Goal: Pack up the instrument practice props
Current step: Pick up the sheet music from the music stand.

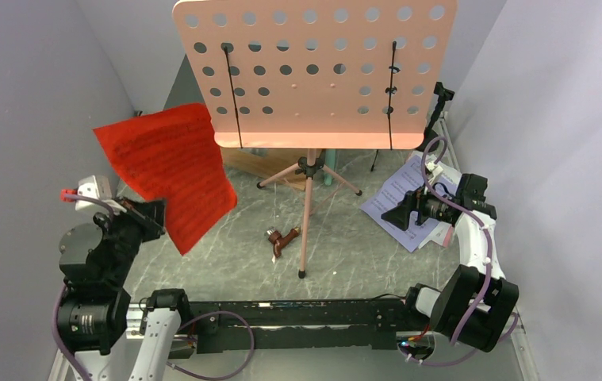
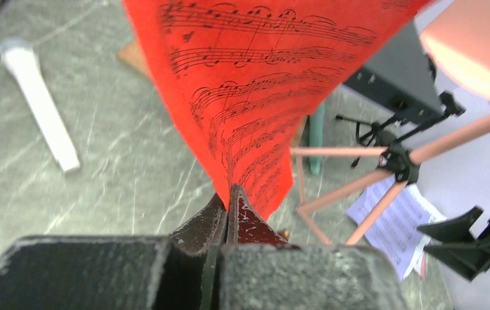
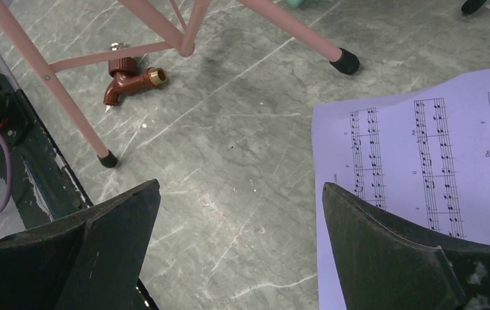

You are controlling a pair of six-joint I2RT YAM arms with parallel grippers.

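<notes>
1. Left claw (image 2: 228, 194): clamped shut on the lower edge of the red sheet-music page (image 2: 248, 97). The page rises out of the fingers, lifted clear of the tabletop (image 2: 119, 161).
2. White microphone (image 2: 39, 103): lying flat on the tabletop, well ahead of the left claw and off to its left.
3. Right claw (image 3: 240, 187): jaws spread wide, nothing between them, hovering low over the tabletop.
4. Light purple sheet-music page (image 3: 436, 161): flat on the tabletop, printed side up. Its near edge lies beneath one finger of the right claw.
5. Pink tripod legs (image 3: 55, 84): standing on the tabletop between the two claws, ahead and left of the right claw.
6. Pink perforated music desk (image 1: 313, 71): upright on the tripod, beyond and above both claws.
7. Small brown tap-shaped piece (image 3: 129, 81): on the tabletop beside a tripod leg, ahead and left of the right claw.
</notes>
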